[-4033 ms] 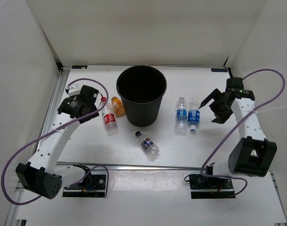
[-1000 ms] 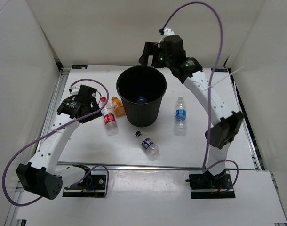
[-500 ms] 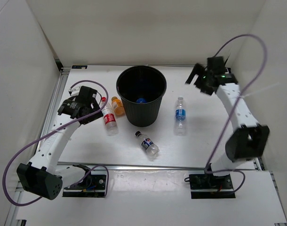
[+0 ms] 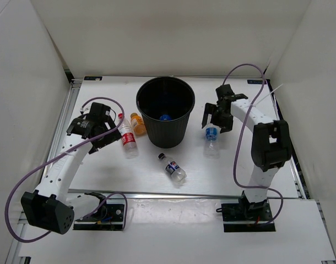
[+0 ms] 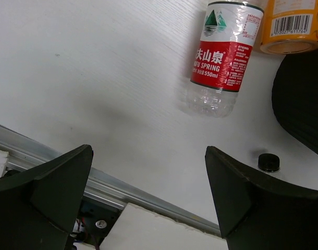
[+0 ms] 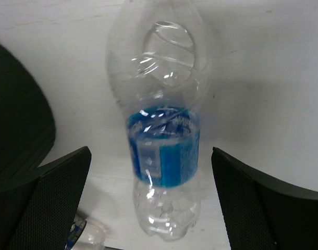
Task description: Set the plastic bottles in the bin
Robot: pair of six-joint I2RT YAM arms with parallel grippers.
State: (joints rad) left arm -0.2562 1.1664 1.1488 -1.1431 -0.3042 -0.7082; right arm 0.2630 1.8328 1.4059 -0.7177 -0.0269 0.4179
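Observation:
The black bin (image 4: 165, 110) stands at the back middle, with one blue-labelled bottle (image 4: 164, 116) lying inside it. My right gripper (image 4: 215, 122) is open, its jaws on either side of the other blue-labelled bottle (image 4: 211, 137), which lies on the table; in the right wrist view this bottle (image 6: 164, 146) lies between the open gripper (image 6: 151, 198). My left gripper (image 4: 97, 140) is open and empty, left of the red-labelled bottle (image 4: 127, 137) and the orange bottle (image 4: 137, 124). Both show in the left wrist view (image 5: 219, 52) (image 5: 294, 23). The dark-labelled bottle (image 4: 173, 166) lies in front of the bin.
A metal rail (image 4: 179, 193) runs along the table's front edge. White walls close in the left, back and right sides. The bin's wall (image 5: 302, 99) is close on the right in the left wrist view, with the dark bottle's cap (image 5: 268, 162) below it.
My right arm left the bin's rim, swung to the back right, then came down over the remaining blue-labelled bottle. The other blue-labelled bottle now lies in the bin. The left arm barely moved.

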